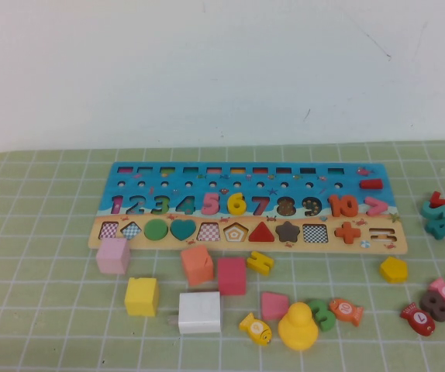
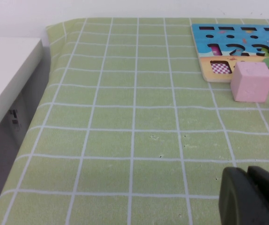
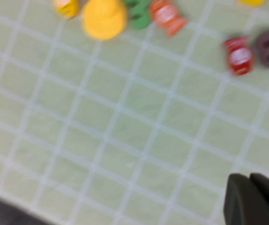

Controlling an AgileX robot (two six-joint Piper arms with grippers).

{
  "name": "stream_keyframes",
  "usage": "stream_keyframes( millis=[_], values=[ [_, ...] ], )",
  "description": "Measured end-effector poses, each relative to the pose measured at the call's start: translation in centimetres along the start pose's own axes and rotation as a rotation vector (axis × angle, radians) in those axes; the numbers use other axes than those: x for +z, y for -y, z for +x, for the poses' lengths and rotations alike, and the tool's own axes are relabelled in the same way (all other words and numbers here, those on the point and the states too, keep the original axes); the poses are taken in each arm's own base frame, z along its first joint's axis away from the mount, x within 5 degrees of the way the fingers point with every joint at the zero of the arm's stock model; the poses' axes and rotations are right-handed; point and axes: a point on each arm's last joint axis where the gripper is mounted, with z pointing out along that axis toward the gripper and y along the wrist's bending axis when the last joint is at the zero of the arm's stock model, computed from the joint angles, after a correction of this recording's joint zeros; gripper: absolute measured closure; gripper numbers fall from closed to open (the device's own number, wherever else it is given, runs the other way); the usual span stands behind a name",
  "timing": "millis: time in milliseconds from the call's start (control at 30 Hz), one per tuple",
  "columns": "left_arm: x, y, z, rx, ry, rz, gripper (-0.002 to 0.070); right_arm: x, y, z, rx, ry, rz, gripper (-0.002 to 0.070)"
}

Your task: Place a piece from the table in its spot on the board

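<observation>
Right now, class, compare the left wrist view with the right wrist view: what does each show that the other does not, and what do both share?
Only the left wrist view shows the board and a pink cube at its near edge. Only the right wrist view shows a yellow duck, a red fish and an orange fish. Both share the green checked cloth, and each shows its own gripper low in the corner: left gripper, right gripper, both shut.

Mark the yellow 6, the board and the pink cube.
Yellow 6 (image 1: 237, 204), high view: its middle, seated on the board.
Board (image 1: 122, 172), high view: blue upper corner.
Pink cube (image 2: 251, 81), left wrist view: front face.
</observation>
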Motion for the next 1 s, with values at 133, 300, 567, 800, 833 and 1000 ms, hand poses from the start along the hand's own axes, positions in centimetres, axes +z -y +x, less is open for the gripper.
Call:
stream_keyframes(
  millis=[133,300,567,800,833,1000],
  values=[
    [0.0,0.0,0.0,0.0,0.0,0.0,0.0677,0.5,-0.9,0.3,0.03,-0.035,-0.098,0.0677],
    [0.0,0.0,0.0,0.0,0.0,0.0,0.0677,0.6,-1.4,0.4,0.05,-0.046,-0.158,0.0677],
    [0.0,0.0,0.0,0.0,0.0,0.0,0.0677,-4.7,1.7,3.9,-0.029,0.2,0.063,0.0677],
    [0.0,0.0,0.0,0.0,0.0,0.0,0.0677,-9.7,3.4,9.6,0.148,0.456,0.205,0.0677],
    [0.0,0.0,0.0,0.0,0.0,0.0,0.0677,-10.3,3.4,10.4,0.178,0.49,0.229,0.0677],
    [0.0,0.0,0.0,0.0,0.0,0.0,0.0677,-12.5,2.6,14.5,0.242,0.668,0.372,0.0677]
  ],
)
